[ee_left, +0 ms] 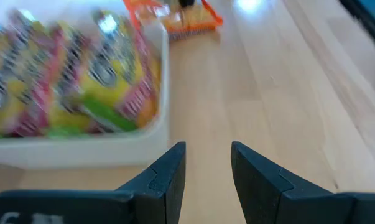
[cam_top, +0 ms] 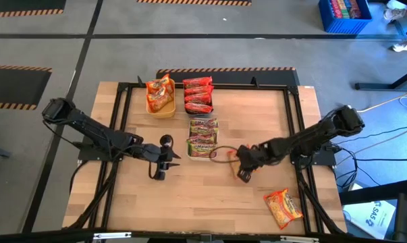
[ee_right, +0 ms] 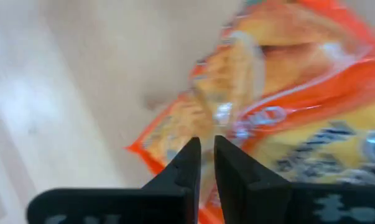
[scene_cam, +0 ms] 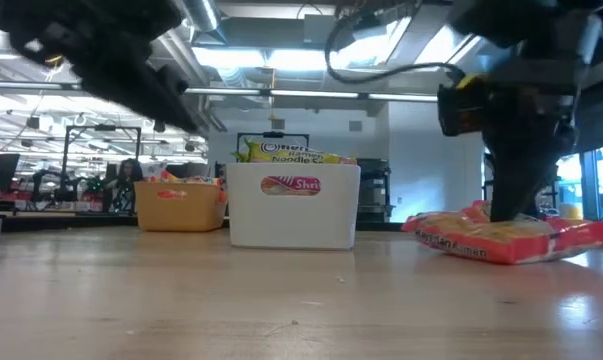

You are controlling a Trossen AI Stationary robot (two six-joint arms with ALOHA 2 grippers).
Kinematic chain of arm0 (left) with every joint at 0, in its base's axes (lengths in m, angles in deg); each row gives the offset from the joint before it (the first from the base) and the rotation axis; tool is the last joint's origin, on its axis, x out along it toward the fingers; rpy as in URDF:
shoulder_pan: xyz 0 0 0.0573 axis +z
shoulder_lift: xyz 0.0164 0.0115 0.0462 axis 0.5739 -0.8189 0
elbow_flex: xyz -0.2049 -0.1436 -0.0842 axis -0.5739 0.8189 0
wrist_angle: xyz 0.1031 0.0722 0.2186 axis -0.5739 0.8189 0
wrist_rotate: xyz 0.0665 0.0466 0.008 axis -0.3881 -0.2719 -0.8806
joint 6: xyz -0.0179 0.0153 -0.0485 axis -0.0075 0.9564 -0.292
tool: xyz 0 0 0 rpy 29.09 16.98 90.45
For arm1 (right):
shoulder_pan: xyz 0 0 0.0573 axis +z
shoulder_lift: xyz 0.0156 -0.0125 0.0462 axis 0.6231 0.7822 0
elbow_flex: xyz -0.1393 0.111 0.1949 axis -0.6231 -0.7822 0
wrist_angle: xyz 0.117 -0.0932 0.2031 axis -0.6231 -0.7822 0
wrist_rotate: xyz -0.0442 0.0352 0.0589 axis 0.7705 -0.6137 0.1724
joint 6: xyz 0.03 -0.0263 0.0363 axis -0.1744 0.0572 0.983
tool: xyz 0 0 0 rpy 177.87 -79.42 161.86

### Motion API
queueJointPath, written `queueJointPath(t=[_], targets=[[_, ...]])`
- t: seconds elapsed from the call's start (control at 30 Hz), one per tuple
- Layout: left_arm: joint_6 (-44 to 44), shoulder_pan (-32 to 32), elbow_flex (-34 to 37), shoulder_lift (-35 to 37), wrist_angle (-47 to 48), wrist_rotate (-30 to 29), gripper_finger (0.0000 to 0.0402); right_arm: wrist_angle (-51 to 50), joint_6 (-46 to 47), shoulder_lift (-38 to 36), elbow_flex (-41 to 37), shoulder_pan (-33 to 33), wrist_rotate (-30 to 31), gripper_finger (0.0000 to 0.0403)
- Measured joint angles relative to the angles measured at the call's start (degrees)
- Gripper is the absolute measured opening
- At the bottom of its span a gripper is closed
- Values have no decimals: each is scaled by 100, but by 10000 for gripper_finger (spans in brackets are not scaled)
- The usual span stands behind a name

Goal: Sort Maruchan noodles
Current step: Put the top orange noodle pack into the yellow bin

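Hard to read first: low view cuts off both arms at the top, showing only dark bulk. Right wrist view too blurred to read the print on the orange packet (cam_top: 283, 206), which fills most of that frame and runs off its edge. Red packets (cam_top: 198, 94) sitting in something dark at the back of the table (cam_top: 190, 202); can't tell what kind of container.

Right gripper (ee_right: 207, 142): fingers nearly together, just a sliver of gap, pinching an orange packet. From above, sits right of centre, just right of the white tray (ee_left: 81, 146). Another orange packet lies flat near the front right corner, apart from this gripper and nearer the table's front edge.

Left gripper (ee_left: 208, 149): fingers apart, bare wood between them, holding nothing. Hovers left of centre, just left of the white tray; green-pink packets (ee_left: 81, 81) stacked inside that tray. More orange packets in the yellow tray (cam_top: 164, 108) at the back, left of the red ones.
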Motion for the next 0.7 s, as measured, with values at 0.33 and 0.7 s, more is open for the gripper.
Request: queueJointPath(t=[0.33, 0.7], targets=[[-612, -615, 110, -831, -235, -251, 121, 1201, 78, 1232, 382, 527, 508, 33], [-734, -977, 114, -1653, -1180, -258, 121, 1165, -1422, 2686, 2285, 789, 169, 33]])
